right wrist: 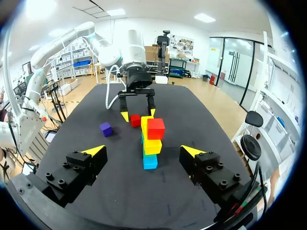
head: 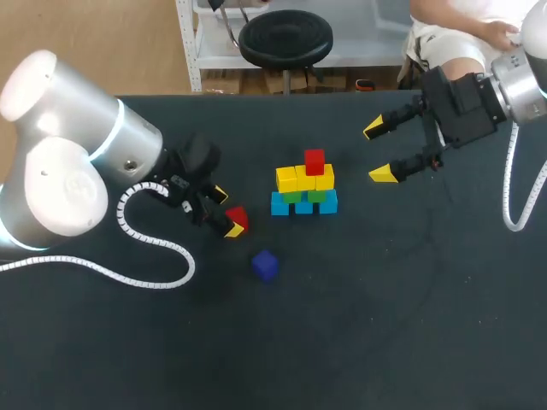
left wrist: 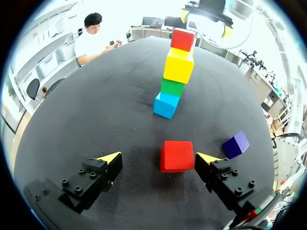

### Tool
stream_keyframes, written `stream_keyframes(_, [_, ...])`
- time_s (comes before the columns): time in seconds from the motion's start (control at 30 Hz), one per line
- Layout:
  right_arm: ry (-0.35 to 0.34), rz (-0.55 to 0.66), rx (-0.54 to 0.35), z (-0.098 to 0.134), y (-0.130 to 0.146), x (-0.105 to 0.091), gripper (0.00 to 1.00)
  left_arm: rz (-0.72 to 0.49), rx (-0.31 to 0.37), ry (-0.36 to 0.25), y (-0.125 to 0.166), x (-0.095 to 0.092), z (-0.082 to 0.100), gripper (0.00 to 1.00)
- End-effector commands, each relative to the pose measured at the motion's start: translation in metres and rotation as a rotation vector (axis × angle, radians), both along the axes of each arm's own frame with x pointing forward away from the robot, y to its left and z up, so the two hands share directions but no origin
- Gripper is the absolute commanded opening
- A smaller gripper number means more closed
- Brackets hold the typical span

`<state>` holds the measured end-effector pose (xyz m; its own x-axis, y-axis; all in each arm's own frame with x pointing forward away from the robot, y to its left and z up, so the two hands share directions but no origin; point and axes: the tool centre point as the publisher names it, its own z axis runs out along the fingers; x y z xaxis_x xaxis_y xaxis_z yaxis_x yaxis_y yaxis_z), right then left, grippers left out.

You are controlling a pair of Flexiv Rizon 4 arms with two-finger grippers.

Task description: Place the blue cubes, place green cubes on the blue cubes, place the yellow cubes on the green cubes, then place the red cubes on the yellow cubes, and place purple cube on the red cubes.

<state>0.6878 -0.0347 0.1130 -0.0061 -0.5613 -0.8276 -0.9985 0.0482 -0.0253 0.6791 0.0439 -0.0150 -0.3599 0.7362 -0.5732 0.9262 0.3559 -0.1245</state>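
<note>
A stack stands mid-table: blue cubes (head: 304,203) at the base, green cubes (head: 306,196) on them, yellow cubes (head: 304,178) above, and one red cube (head: 314,161) on top. A second, loose red cube (head: 238,219) lies on the table between the open fingers of my left gripper (head: 227,212). In the left wrist view this loose red cube (left wrist: 177,155) sits close to one finger, and the stack (left wrist: 173,72) rises ahead. The purple cube (head: 265,265) lies alone, nearer the front. My right gripper (head: 379,152) hangs open and empty to the right of the stack.
The black table (head: 410,325) has free room along the front and right. In the right wrist view the stack (right wrist: 151,143) stands ahead of my right gripper (right wrist: 143,151), with the purple cube (right wrist: 106,129) and my left gripper (right wrist: 139,113) beyond it.
</note>
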Motion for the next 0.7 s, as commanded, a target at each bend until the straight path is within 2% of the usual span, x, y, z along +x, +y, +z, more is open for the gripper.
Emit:
stream_keyframes(0.03, [-0.002, -0.001, 0.001, 0.0001, -0.0003, -0.0008, 1.0, -0.006, -0.008, -0.006, 0.0004, 0.0002, -0.0023, 1.0])
stream_keyframes(0.3, [-0.002, -0.001, 0.001, 0.0001, -0.0003, -0.0008, 1.0, -0.027, -0.005, -0.029, -0.0008, 0.0009, -0.0001, 1.0])
stream_keyframes(0.33, [-0.002, -0.001, 0.001, 0.0001, -0.0003, -0.0008, 1.0, -0.028, -0.006, -0.03, -0.0003, 0.0004, -0.0001, 0.96])
stream_keyframes(0.4, [-0.002, -0.001, 0.001, 0.0001, -0.0003, -0.0008, 1.0, -0.028, -0.007, -0.031, 0.0005, -0.0005, -0.0005, 0.8])
stream_keyframes(0.53, [-0.002, -0.001, 0.001, 0.0001, -0.0003, -0.0008, 1.0, -0.03, -0.013, -0.02, 0.0014, -0.0009, -0.0037, 0.79])
stream_keyframes(0.6, [-0.002, -0.001, 0.001, 0.0001, -0.0003, -0.0008, 1.0, -0.038, -0.02, -0.02, 0.0008, -0.0003, -0.0045, 0.75])
stream_keyframes(0.67, [-0.002, -0.001, 0.001, 0.0001, -0.0003, -0.0008, 1.0, -0.051, -0.018, -0.021, -0.0009, 0.001, -0.004, 0.62])
stream_keyframes(0.7, [-0.002, -0.001, 0.001, 0.0001, -0.0003, -0.0008, 1.0, -0.059, -0.017, -0.024, -0.0019, 0.0016, -0.0029, 0.48])
